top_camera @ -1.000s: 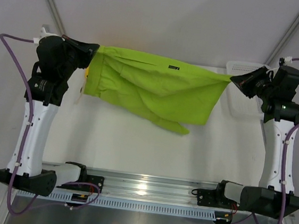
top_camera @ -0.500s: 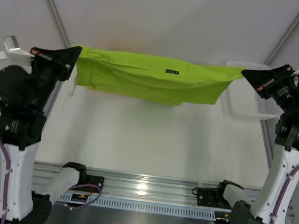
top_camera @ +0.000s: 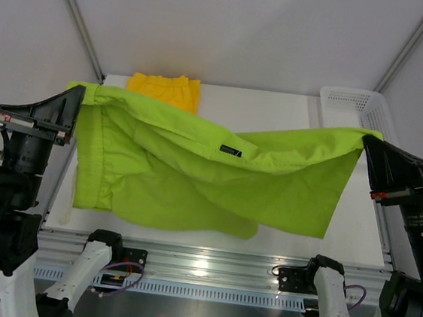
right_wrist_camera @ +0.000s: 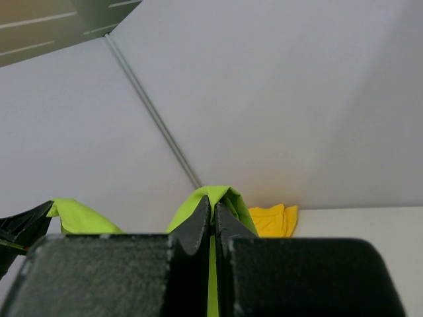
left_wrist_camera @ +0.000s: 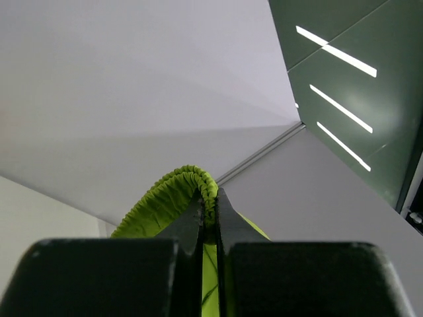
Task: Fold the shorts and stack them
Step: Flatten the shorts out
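Note:
The lime green shorts hang spread wide in the air between my two grippers, high above the table, with a small dark logo near the middle. My left gripper is shut on the elastic waistband at one end. My right gripper is shut on the fabric at the other end. The yellow shorts lie folded on the table at the back, partly hidden by the green pair; they also show in the right wrist view.
A white mesh basket stands at the back right of the white table. The arm bases and a metal rail run along the near edge. Grey walls enclose the back and sides.
Both grippers have risen and come toward the camera, carrying the green shorts with them. The shorts now hang higher and wider, and the yellow pair behind has come into view.

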`<action>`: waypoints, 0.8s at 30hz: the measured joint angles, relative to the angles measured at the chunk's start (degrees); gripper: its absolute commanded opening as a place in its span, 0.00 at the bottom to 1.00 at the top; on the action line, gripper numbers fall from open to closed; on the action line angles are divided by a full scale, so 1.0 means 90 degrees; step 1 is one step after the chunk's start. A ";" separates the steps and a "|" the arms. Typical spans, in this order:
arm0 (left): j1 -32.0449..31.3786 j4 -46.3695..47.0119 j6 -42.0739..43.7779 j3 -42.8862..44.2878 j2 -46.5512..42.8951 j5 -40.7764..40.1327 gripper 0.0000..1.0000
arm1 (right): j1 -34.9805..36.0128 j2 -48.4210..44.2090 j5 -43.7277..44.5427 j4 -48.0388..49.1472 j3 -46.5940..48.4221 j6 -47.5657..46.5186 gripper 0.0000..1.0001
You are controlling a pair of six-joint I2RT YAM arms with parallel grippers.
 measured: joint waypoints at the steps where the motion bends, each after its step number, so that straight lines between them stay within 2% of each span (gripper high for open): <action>1: 0.0000 0.0005 0.0000 0.0007 0.0095 0.0002 0.00 | 0.0000 -0.0005 0.0095 -0.0044 -0.0002 -0.0024 0.00; 4: 0.0000 0.0044 0.0000 0.0080 0.0522 0.0010 0.00 | 0.0000 0.0134 0.0253 -0.0163 -0.0078 -0.0066 0.00; 8: 0.0000 0.0243 -0.0005 0.0153 0.1372 0.0061 0.00 | 0.0002 0.0457 0.0126 0.0248 -0.0835 -0.0007 0.00; 12: 0.0000 0.0423 -0.0010 0.0117 0.2164 0.0153 0.00 | 0.0000 0.1311 -0.0114 0.0702 -0.1637 0.0226 0.00; 15: 0.0002 0.0542 -0.0056 0.0124 0.2800 0.0238 0.00 | 0.0000 0.2127 -0.0328 0.1095 -0.1868 0.0495 0.00; 18: 0.0005 0.0612 -0.0092 0.0352 0.3376 0.0442 0.00 | 0.0000 0.2875 -0.0522 0.1406 -0.1661 0.0685 0.00; 21: 0.0005 0.0719 -0.0141 0.1093 0.3988 0.0753 0.00 | 0.0000 0.3534 -0.0777 0.1681 -0.0882 0.0903 0.00; 24: 0.0007 0.1110 -0.0197 0.1600 0.4201 0.1001 0.00 | -0.0010 0.3723 -0.0947 0.2154 -0.0260 0.1022 0.00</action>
